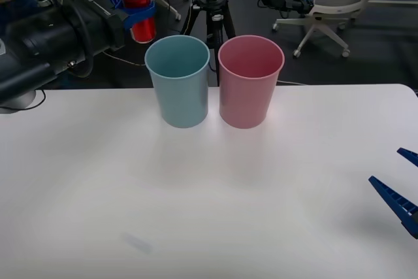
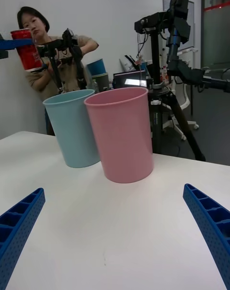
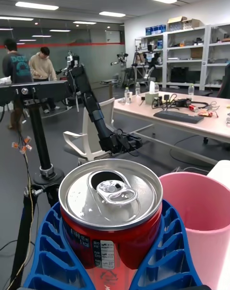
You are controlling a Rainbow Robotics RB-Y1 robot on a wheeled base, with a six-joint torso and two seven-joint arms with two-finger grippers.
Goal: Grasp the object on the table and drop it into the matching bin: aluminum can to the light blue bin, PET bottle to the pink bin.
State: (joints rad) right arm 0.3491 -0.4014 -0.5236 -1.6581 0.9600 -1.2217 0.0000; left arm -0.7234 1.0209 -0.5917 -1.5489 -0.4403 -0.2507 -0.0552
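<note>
Can [image 1: 138, 12] | in left claw [image 1: 135, 14] (raised) | beside light blue bin [image 1: 178, 82]

Left arm: mine, black, reaching in from the upper left, raised above the table's [image 1: 98, 181] far edge. My left gripper [image 1: 134, 12]: blue fingers clamped round the can [image 1: 138, 10], held upright in the air, just left of and behind the blue bin [image 1: 177, 83], not over its mouth.
Can: red, silver top, pull tab showing.
Blue bin: upright on the table's far side.
Pink bin [image 1: 251, 83]: upright, just right of the blue bin, walls almost touching.
My right gripper [image 1: 403, 184]: blue fingers spread, low at the right edge, above the table, well apart from both bins.
</note>
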